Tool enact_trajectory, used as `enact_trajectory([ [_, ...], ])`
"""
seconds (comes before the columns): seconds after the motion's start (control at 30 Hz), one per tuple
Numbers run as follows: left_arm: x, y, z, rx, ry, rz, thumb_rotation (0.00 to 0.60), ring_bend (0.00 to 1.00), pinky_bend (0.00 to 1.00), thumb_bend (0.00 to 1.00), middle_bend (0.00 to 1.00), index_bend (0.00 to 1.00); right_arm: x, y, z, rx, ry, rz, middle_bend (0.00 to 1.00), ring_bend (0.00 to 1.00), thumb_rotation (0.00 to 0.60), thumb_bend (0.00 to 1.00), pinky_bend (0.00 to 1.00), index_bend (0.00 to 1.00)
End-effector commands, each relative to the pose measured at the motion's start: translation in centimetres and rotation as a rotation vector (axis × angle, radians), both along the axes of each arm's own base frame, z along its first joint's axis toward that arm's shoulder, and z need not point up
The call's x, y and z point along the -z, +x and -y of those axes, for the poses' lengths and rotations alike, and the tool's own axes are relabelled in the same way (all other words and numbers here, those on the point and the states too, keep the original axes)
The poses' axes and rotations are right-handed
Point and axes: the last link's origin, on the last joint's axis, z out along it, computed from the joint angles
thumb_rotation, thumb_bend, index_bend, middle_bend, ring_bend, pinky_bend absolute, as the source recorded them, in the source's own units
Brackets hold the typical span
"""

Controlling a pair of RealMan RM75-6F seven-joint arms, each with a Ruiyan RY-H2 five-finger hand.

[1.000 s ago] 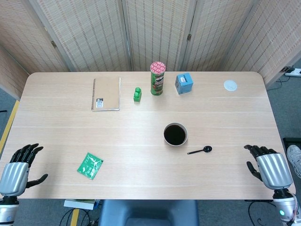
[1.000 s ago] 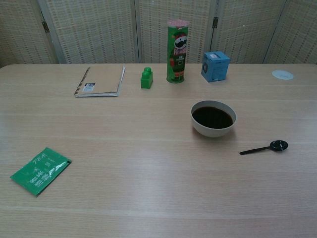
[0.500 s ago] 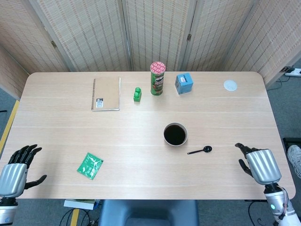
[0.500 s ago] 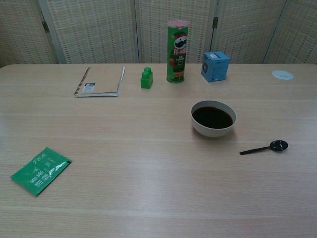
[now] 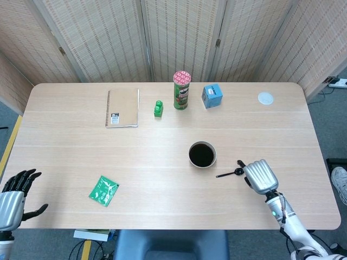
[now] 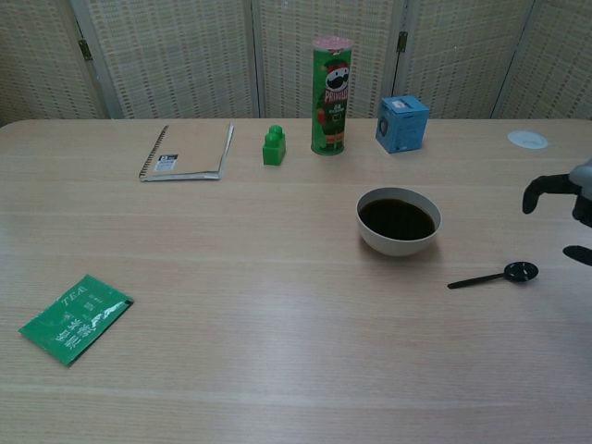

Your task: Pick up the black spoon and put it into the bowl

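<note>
The black spoon [image 5: 230, 173] [image 6: 490, 276] lies flat on the table, just right of the bowl [image 5: 202, 155] [image 6: 399, 221], which has a dark inside. My right hand [image 5: 259, 176] [image 6: 561, 197] hovers just right of the spoon's bowl end, fingers partly curled, holding nothing. At the table's near left corner, my left hand [image 5: 13, 196] hangs open with nothing in it, far from the spoon; the chest view does not show it.
A green tea packet [image 5: 103, 190] lies near the front left. Along the back stand a notebook [image 5: 122, 107], a green block [image 5: 158, 108], a Pringles can [image 5: 181, 90], a blue box [image 5: 212, 96] and a white lid [image 5: 265, 98].
My right hand has moved left and inward from the table's right edge to just beside the spoon. My left hand has edged slightly toward the near corner. The spoon has not moved.
</note>
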Motion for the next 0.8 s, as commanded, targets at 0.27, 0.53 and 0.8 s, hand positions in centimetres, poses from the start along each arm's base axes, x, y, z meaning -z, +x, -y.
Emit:
enact_trajectory([
  [0.27,-0.2,-0.5,0.3,-0.013,0.004,0.003,0.6,0.13,0.18,0.16,0.16,0.21,4.1,0.9,1.9,-0.034,0.083,-0.101,0.94,1.0,0.6,0.28,1.0,0.41],
  [0.53,-0.2,-0.8,0.4,-0.017,0.005,0.003,0.6,0.13,0.18,0.16,0.16,0.21,5.5,1.2,2.5,-0.049,0.09,-0.114,0.94,1.0,0.6,0.28,1.0,0.45],
  [0.8,-0.1,-1.1,0.5,-0.025,0.004,0.004,0.6,0.13,0.18,0.16,0.16,0.21,6.7,1.0,2.7,-0.047,0.097,-0.124,0.95,1.0,0.6,0.28,1.0,0.48],
])
